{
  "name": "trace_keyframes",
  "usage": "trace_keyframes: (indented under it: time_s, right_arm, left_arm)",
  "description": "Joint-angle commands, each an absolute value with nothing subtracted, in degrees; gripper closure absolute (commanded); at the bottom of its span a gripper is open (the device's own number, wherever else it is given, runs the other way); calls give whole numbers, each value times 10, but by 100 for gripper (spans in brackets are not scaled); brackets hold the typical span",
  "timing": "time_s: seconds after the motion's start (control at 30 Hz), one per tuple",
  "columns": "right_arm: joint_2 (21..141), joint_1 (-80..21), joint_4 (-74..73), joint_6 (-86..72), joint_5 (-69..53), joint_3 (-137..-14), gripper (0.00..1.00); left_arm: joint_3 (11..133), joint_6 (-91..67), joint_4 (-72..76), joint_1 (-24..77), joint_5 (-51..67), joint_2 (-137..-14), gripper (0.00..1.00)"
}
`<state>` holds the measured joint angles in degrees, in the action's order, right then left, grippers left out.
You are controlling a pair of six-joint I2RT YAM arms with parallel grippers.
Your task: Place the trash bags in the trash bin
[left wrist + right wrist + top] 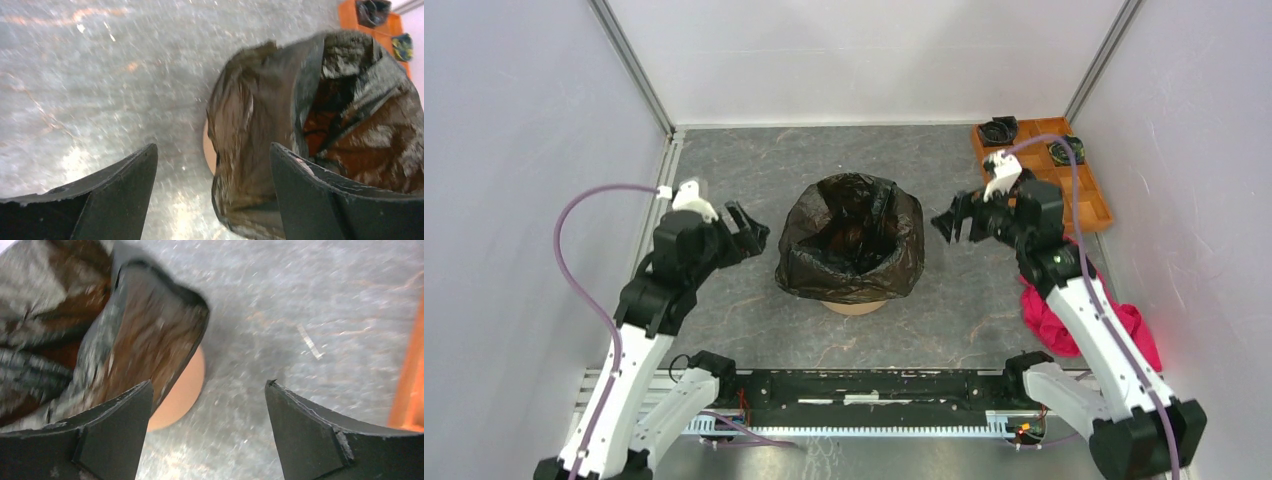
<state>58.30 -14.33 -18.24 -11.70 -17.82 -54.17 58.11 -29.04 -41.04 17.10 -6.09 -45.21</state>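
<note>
Trash bag [852,240] lines orange bucket [856,306], film cuffed over rim. Left gripper [742,228], right gripper [954,222]: both spread wide, empty, just beside bag. Risk: you clip loose cuff moving off, drag liner free or tip bucket.

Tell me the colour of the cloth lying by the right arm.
The cloth is pink-red; the top external view shows it best.
</note>
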Motion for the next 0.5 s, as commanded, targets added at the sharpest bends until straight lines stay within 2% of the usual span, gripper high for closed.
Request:
trace_keyframes:
  time_s: [0.0, 0.13, 0.23, 0.33, 0.47]
  right_arm:
    - [501, -144, -129, -162, -301, -430, 9]
    - [426, -144, -80, -186, -344, -365, 5]
    - [402, -143, -68, -193, -335, -337, 2]
    - [413, -142, -35, -223, -345, -324, 3]
    - [451, -138, 29, -275, -376, -326, 5]
  left_arm:
    - [503, -412, -416, 170, 23, -379, 14]
    - [426, -476, -375, 170, 28, -301, 21]
    - [392, -505, -364, 170, 38, -283, 22]
    - [366, -538, -345, 170, 58, -281, 23]
    - [340, -560, -308, 170, 83, -292, 32]
